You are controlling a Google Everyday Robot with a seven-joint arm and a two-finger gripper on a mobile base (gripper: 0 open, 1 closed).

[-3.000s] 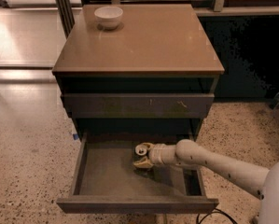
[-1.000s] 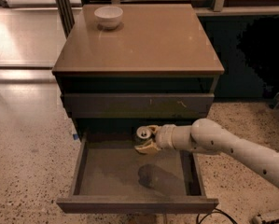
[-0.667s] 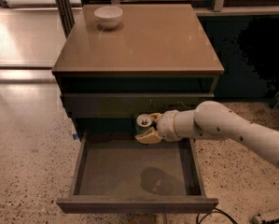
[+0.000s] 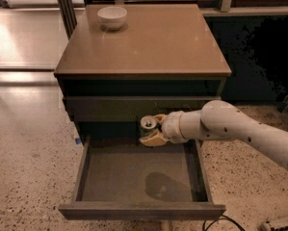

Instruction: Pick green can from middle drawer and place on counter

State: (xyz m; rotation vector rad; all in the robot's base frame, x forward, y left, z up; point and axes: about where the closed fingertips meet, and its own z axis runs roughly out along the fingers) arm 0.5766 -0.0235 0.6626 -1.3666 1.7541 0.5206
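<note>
Above the back of the open middle drawer hangs the gripper, fingers clamped on the green can; lifting step, I reckon, next needing height to clear the tabletop.

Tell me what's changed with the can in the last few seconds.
The gripper, jaws closed on the green can, has lifted it from the middle drawer floor to above the open drawer, level with the closed front above. Drawer still open; white bowl unmoved on the counter.
</note>
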